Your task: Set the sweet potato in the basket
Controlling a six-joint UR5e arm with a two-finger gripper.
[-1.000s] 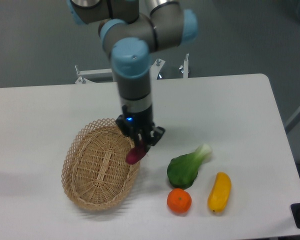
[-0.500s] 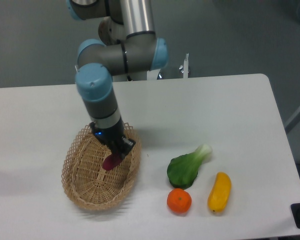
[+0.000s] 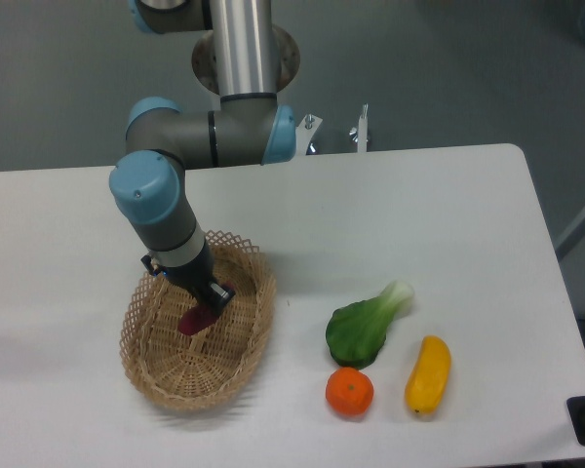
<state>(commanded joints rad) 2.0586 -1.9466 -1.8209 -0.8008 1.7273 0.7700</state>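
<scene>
The light tan woven basket (image 3: pixel 236 365) sits on the white table at the front left. My gripper (image 3: pixel 207 303) hangs over the middle of the basket, shut on the dark magenta sweet potato (image 3: pixel 193 319). The sweet potato points down and to the left, low inside the basket; I cannot tell whether it touches the basket floor.
A green leafy vegetable (image 3: pixel 363 326), a round orange fruit (image 3: pixel 349 392) and a yellow oblong vegetable (image 3: pixel 428 373) lie to the right of the basket near the table's front edge. My arm reaches down from the back of the table over the basket's far rim.
My gripper has moved left with the sweet potato, from over the basket's right rim to over its middle, and has come lower into it.
</scene>
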